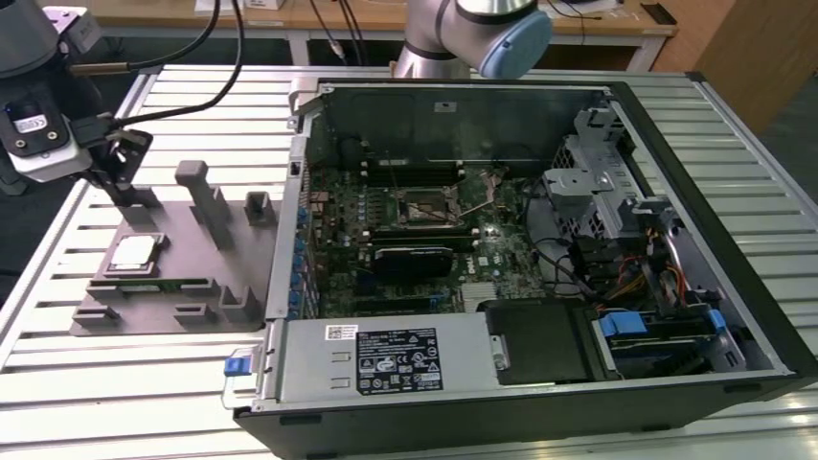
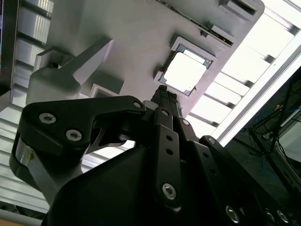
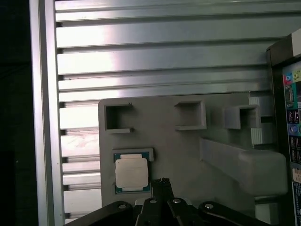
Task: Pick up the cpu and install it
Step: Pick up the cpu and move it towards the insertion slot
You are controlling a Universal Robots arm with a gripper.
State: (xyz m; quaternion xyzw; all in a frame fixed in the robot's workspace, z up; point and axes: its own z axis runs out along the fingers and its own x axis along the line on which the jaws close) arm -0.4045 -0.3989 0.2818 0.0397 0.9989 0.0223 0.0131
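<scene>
Cpu lies flat, metal plate up, in a shallow square recess of the grey fixture tray, toward the tray edge farthest from the computer case. In both wrist views the chip sits squarely in its pocket, a thin border showing around the plate.

We find the pincer well above the tray, just beside the recess. Its tips are drawn together on nothing and, in the first wrist view, stand off one corner of the chip. They do not touch the tray.

We judge the chip light, rigid and thin, with a smooth plate that would slip under a loose hold. Its underside and corners are likely fragile. The safest hold appears to be across two opposite edges, level, with modest force. The pocket walls leave little margin there.

The tray rests on a ribbed metal desk, which looks flat and firm. Upright posts rise from the tray near the recess and limit side approach. Above the chip the way is open. The socket lies inside the case, well apart from the tray.
</scene>
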